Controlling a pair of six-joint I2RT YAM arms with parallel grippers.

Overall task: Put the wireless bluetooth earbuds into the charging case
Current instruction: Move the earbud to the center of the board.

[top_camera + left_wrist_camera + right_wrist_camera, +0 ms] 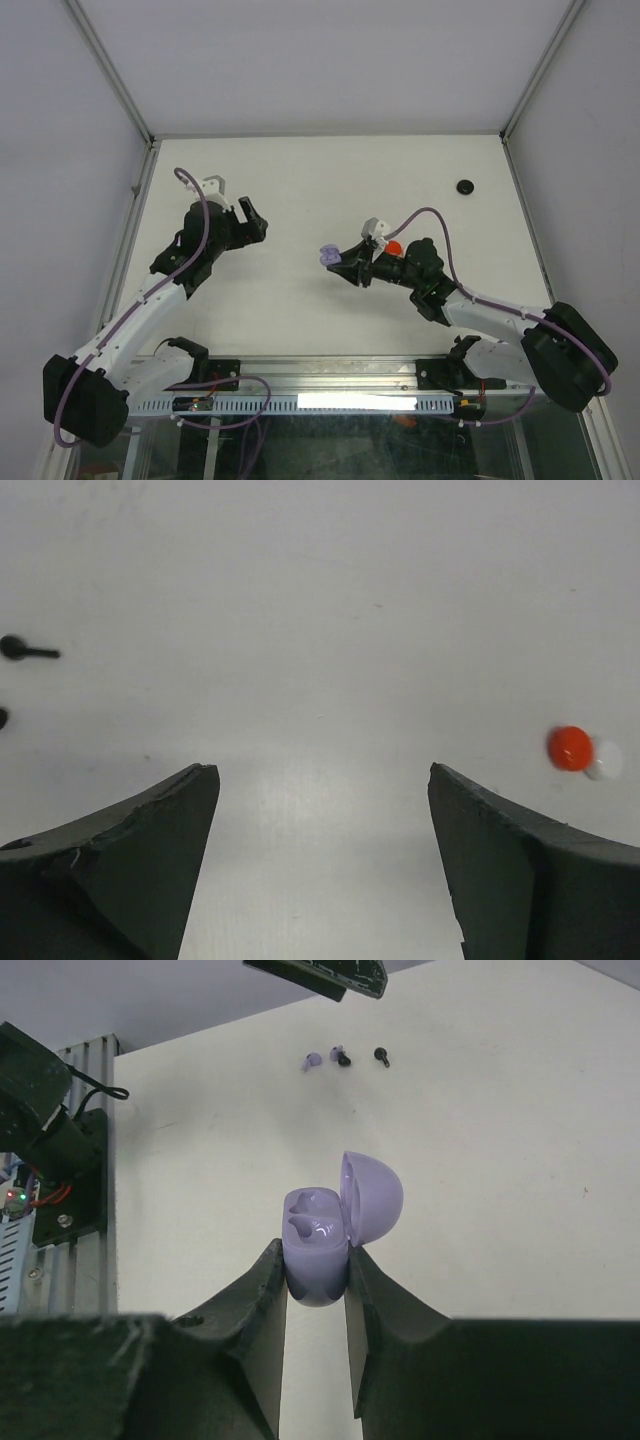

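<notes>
Case: the charging case [318, 1240] is sitting between the fingers of the right gripper [315, 1252], which is pinching its lower half from both sides at a narrow opening; it is clear of the table [300, 160].
Lid: the lid [373, 1196] is standing open, tipped to the right in the right wrist view, so the two moulded wells are facing the camera.
Colour: both halves of the case are showing as glossy lavender.
Place: in the top view the right gripper is holding the case near the middle of the table and pointing left.
Left arm: the left gripper [320, 772] is hanging with its fingers spread wide and nothing between them.
Lavender and black: the lavender earbuds [313, 1061] are lying on the table well beyond the case (two small pieces, as far as the right wrist view lets one tell), with the black earbuds [381, 1055] just beside them.
Red and white: the red charging case is lying against the white charging case, off to the right of the left gripper's fingers in the left wrist view.
Far right: a small black round thing [465, 186] is lying alone toward the far right of the table, well apart from both grippers.
</notes>
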